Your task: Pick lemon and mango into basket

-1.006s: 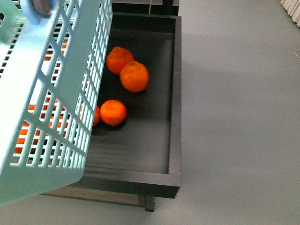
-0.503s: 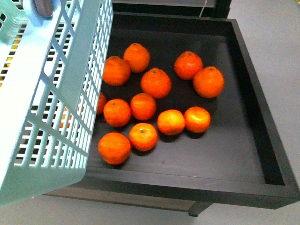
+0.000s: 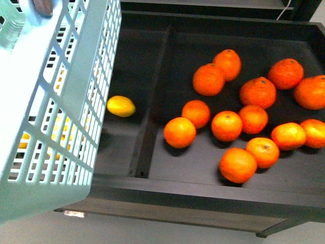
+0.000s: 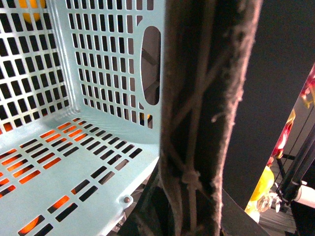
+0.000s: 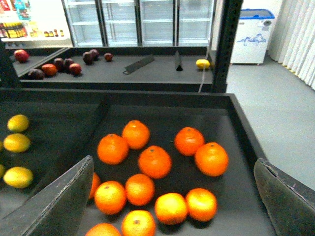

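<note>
1. The lemon lies in the left compartment of the black tray, just beside the lattice wall of the basket. Its long axis runs roughly left to right.
2. A divider separates it from the oranges in the right compartment.
3. The right gripper is spread wide and empty, with oranges beneath it. The lemon lies to its left, across the divider, so the reach probably goes that way.
4. The left gripper is closed on the basket, holding it up. The basket hangs tilted.
5. No mango shows clearly.
</note>
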